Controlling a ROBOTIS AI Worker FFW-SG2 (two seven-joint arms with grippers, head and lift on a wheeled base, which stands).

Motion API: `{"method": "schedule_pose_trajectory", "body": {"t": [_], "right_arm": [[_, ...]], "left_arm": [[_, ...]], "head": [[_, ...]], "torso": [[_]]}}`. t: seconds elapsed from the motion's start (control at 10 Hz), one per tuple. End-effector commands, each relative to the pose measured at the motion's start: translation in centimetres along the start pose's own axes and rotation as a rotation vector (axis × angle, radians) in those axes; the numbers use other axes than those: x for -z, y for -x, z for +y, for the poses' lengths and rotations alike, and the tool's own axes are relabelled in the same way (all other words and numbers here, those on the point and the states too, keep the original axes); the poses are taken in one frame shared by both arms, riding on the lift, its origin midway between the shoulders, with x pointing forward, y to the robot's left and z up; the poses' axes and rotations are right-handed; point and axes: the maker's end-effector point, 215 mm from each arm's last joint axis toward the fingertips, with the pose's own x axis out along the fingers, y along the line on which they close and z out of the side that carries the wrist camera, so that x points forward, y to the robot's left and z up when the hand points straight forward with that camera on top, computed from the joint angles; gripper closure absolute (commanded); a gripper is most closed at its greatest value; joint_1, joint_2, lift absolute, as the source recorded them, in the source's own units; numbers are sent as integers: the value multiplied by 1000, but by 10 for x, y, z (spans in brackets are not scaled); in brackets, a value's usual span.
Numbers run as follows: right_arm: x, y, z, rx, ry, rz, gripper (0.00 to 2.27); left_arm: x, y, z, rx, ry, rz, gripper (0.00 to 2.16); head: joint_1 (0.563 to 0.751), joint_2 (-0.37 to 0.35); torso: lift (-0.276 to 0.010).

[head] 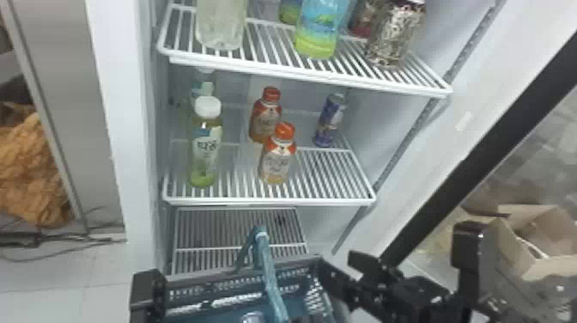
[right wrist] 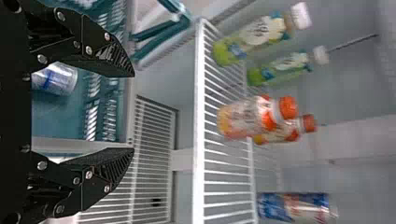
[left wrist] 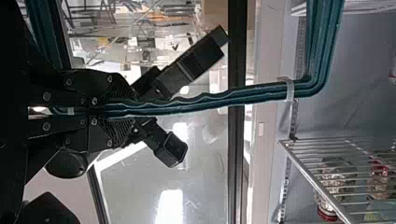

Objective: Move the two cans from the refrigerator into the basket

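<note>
Head view: an open refrigerator with white wire shelves [head: 270,201] stands above a dark grey and teal plastic basket [head: 240,279] with perforated walls and a teal handle [head: 269,275]. One task can, a slim purple-blue and silver metal can [head: 329,120], stands upright on the middle shelf, towards the back at the right. Nearer the middle are two orange-capped bottles [head: 277,159], one behind the other, and at the left two green bottles with white caps [head: 205,150], also front and back. The right gripper [head: 334,260], made of black metal, is near the basket's right side, its fingers apart with nothing between them. Right wrist view: the other task can, a silver and blue metal can [right wrist: 60,79], is inside the basket, beyond the spread fingers. Left wrist view: the black left gripper [left wrist: 127,108] is clamped on the teal handle, fingers pressed to either side of it.
</note>
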Motion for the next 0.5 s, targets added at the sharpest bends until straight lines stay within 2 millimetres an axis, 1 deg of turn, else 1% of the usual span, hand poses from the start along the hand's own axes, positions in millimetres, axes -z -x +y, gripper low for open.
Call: {"method": "schedule_pose_trajectory", "body": {"t": [0.0,0.1,0.3,0.4], "right_arm": [[-15,-7,-16,26,7,-64,506],[-20,-13,-22,29,4,-96,506],[-45,-24,-38,37,5,-216,506],[-70,-29,-50,43,14,-324,506]], "left_arm": [[0,0,0,0,0,0,1210],[0,0,0,-1,-1,0,1210],[0,0,1,-2,1,-3,1210],[-1,0,0,-1,0,-5,1208]], "head": [[695,-350],[695,-350],[695,-350],[695,-350]], "torso": [[-266],[-266],[-266],[-266]]}}
